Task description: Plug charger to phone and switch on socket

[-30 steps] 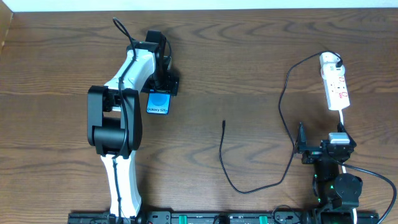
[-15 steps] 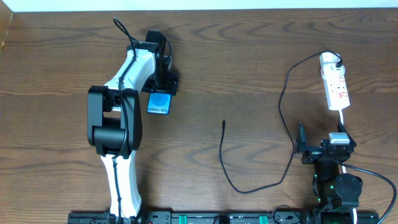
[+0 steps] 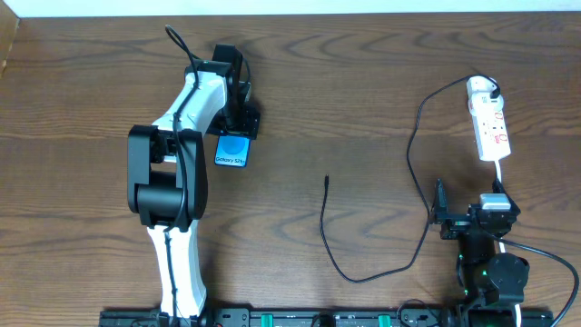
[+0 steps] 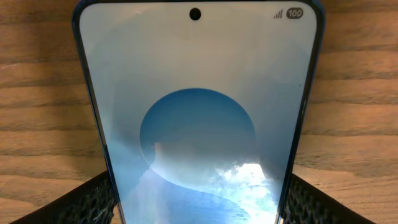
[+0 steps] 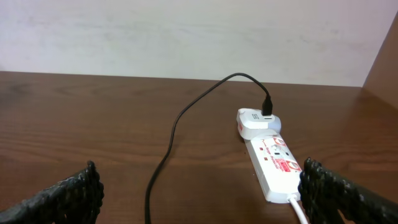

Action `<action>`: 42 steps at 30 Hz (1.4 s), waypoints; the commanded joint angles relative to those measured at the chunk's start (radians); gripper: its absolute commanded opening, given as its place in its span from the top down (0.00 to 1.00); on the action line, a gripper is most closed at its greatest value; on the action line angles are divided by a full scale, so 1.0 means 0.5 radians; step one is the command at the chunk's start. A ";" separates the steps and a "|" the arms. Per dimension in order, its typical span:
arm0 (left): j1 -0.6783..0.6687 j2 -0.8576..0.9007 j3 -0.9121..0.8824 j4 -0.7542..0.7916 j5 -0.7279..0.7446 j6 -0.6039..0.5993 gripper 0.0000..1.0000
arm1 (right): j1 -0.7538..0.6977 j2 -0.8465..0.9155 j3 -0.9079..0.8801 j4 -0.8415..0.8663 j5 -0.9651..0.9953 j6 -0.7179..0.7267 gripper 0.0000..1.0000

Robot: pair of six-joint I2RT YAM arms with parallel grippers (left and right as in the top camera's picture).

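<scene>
The phone (image 3: 232,149) lies flat on the wooden table with its blue screen up. It fills the left wrist view (image 4: 199,93). My left gripper (image 3: 238,125) (image 4: 199,202) is closing on the phone's far end, one finger against each long edge. The charger cable (image 3: 325,218) runs from its free black tip (image 3: 327,179) in a loop across the table to the white adapter (image 3: 481,88) on the socket (image 3: 493,129). My right gripper (image 3: 465,212) (image 5: 199,193) is open and empty, just in front of the socket (image 5: 277,165), with the cable (image 5: 174,137) between the fingers' line of sight.
The left arm (image 3: 172,173) stretches over the table's left half. The socket's white lead (image 3: 500,173) runs toward the right arm's base. The table's far edge and a pale wall (image 5: 186,31) lie behind the socket.
</scene>
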 commanded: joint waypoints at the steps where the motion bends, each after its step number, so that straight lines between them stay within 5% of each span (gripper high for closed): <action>1: 0.001 0.108 -0.014 0.002 -0.021 0.026 0.19 | -0.011 -0.011 -0.002 -0.009 0.017 -0.017 0.01; 42: 0.001 0.108 -0.014 0.002 -0.021 0.027 0.29 | -0.011 -0.011 -0.002 -0.009 0.016 -0.017 0.01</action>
